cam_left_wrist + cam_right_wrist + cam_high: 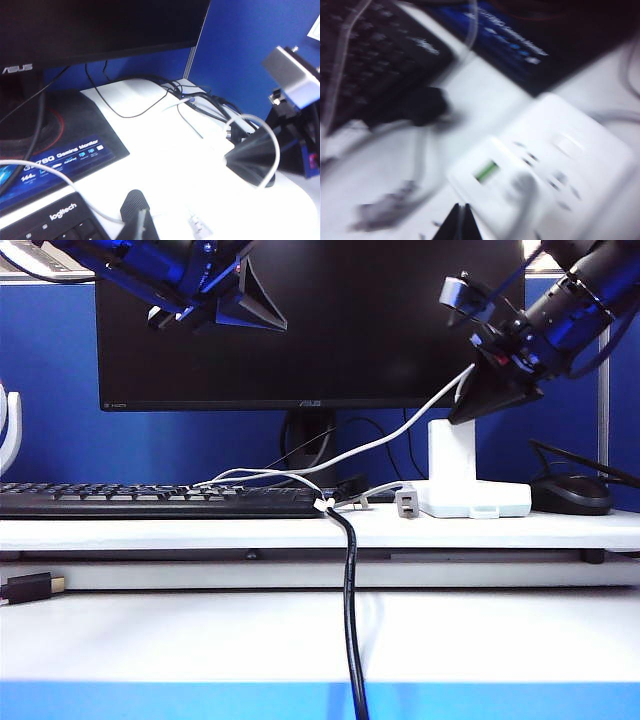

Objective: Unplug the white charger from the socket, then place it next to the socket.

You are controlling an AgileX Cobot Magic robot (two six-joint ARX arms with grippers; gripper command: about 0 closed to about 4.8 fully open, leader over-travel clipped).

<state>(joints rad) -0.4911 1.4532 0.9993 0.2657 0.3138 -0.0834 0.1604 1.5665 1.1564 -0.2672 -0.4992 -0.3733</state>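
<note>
Setting: blue partition walls behind a white desk, with a dark monitor and a black keyboard.
Socket: the socket, a flat white strip with a pale green tab, lies at the desk's right side, beside a black mouse.
Charger: the white charger stands upright, plugged into the socket (its thin white cable arcs left toward the keyboard).
Right gripper: the right gripper hangs just above the charger's top, jaws clenched together, grasping nothing.
Left gripper: the left gripper sits high before the monitor, away from the socket; its jaws are shut, holding nothing.
</note>
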